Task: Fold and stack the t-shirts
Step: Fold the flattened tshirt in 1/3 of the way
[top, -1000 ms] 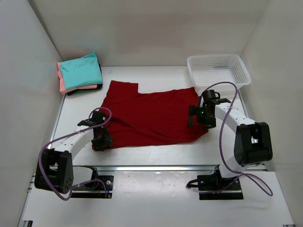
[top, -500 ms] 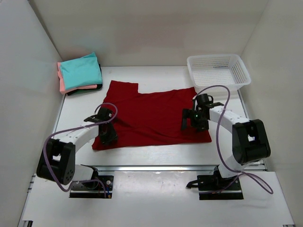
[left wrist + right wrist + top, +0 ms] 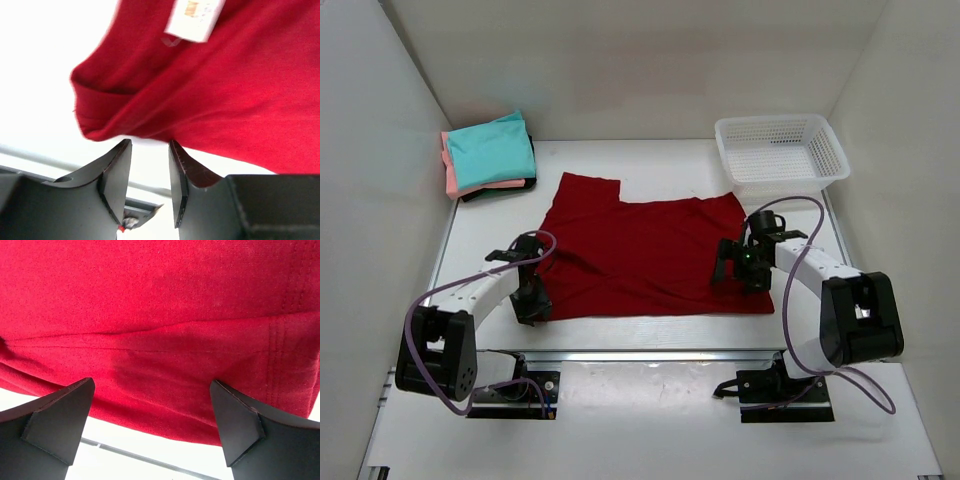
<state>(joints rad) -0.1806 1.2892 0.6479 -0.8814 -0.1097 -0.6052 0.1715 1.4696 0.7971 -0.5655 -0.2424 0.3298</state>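
The red shirt [image 3: 655, 250] is lying spread flat on the table [image 3: 650, 165], with its near hem running close to the front edge. The folded stack [image 3: 490, 155] is sitting at the back left corner, well apart from it. The left gripper [image 3: 150, 145] is sitting at the near left corner of the hem, its jaws standing narrowly apart with bare table showing between them and no cloth pinched. The right gripper [image 3: 152, 382] is hovering over the near right hem with its jaws spread wide, holding nothing. The cloth is looking soft, light and limp. It is likely to drape, wrinkle and drag instead of holding a shape. Each of the 2 grippers is therefore best taking a corner at the stitched hem, where the doubled edge is offering the firmest bite, and lifting both sides evenly.
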